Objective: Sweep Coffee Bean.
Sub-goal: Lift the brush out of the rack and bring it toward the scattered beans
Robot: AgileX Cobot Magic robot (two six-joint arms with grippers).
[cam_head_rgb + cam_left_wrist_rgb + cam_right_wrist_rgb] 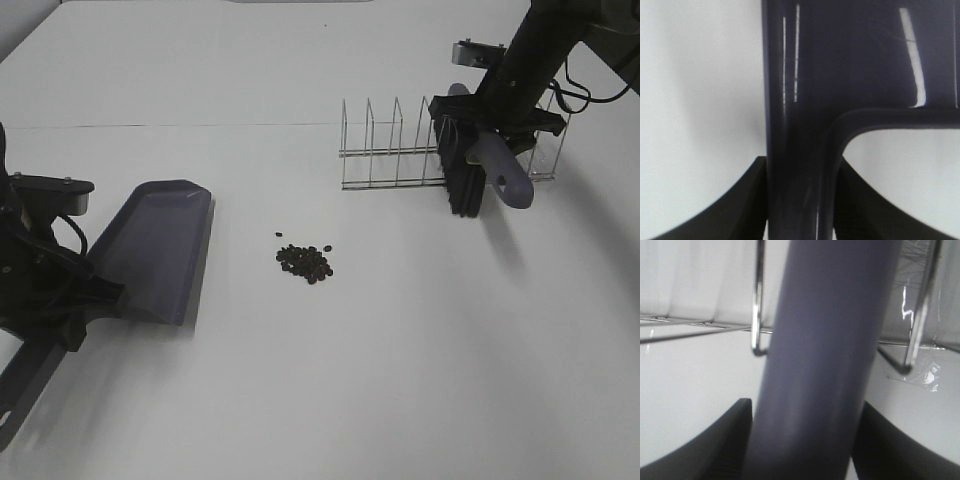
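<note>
Rack wires point(397, 130) flank brush point(500, 165); dustpan point(160, 250) sits near beans point(304, 262).

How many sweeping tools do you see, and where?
2. The dustpan lies left of the beans, gripped by the left hand; the brush is at the rack, gripped by the right hand.
</note>
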